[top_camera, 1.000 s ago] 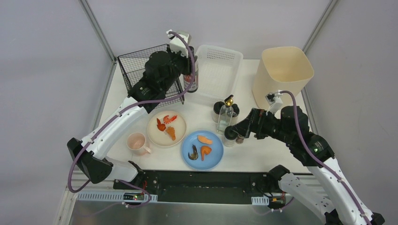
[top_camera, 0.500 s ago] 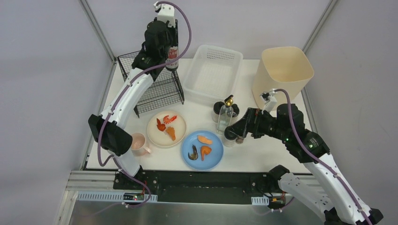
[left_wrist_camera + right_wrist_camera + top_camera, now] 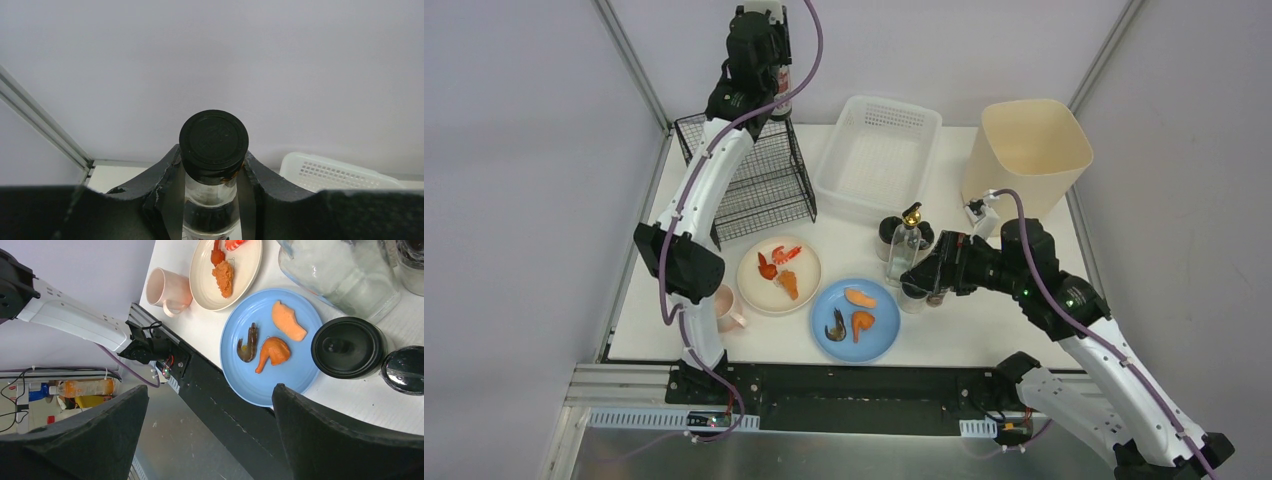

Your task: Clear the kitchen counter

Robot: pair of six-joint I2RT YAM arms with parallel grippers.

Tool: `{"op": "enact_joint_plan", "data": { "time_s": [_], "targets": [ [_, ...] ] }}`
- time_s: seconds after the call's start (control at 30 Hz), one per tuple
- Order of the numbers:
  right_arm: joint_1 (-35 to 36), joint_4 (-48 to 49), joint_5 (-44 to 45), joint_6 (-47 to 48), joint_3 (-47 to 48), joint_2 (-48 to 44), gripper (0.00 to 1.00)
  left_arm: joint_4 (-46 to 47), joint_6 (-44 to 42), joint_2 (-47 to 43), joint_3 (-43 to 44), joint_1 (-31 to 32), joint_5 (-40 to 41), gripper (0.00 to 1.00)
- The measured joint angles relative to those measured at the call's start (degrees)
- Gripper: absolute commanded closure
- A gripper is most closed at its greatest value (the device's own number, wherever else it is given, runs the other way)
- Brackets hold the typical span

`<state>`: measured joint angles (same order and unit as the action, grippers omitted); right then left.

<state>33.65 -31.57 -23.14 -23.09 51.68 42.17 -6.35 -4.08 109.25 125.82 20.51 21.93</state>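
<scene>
Still clamping the left gripper (image 3: 214,172) on a clear bottle (image 3: 214,142) just under its black cap, and carrying it higher and farther back than a second ago, from beside the white perforated basket (image 3: 879,150) to above the far edge of the black wire basket (image 3: 754,185). Keeping the right gripper (image 3: 210,390) spread wide, gripping nothing, and edging it slightly left, near a black-lidded jar (image 3: 348,347) beside the blue plate (image 3: 300,375).

Leaving the rest as it was on the kitchen counter (image 3: 964,340) — a matte white top stretching from the arm bases to the back wall, edged in metal: cream plate (image 3: 749,275) and blue plate both bearing food, pink mug (image 3: 722,305) at the left, gold-pump glass bottle (image 3: 906,245) mid-table, cream bin (image 3: 1024,145) at the far right. Working inside plain pale grey walls — metal uprights slanting up from the two far corners.
</scene>
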Motion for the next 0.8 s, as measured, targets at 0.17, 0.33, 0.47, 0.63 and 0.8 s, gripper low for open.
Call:
{"op": "enact_joint_plan", "data": {
  "time_s": [0.17, 0.33, 0.47, 0.63, 0.8],
  "targets": [
    [0.0, 0.1, -0.1, 0.0, 0.0, -0.1, 0.01, -0.4, 0.2, 2.6, 0.7, -1.8, 1.5, 1.0],
    [0.2, 0.1, 0.0, 0.1, 0.0, -0.9, 0.01, -0.5, 0.7, 4.4, 0.7, -3.4, 2.6, 1.0],
    [0.2, 0.1, 0.0, 0.1, 0.0, -0.9, 0.01, -0.3, 1.6, 4.7, -0.1, -3.8, 2.9, 1.0],
    [0.2, 0.4, 0.0, 0.0, -1.0, -1.0, 0.01, 1.2, 2.7, 4.7, -4.3, -3.8, 2.8, 1.0],
    [0.3, 0.5, 0.0, 0.0, -1.9, -1.2, 0.01, 1.6, 3.7, 4.7, -9.6, -3.8, 2.9, 1.0]
  ]
}}
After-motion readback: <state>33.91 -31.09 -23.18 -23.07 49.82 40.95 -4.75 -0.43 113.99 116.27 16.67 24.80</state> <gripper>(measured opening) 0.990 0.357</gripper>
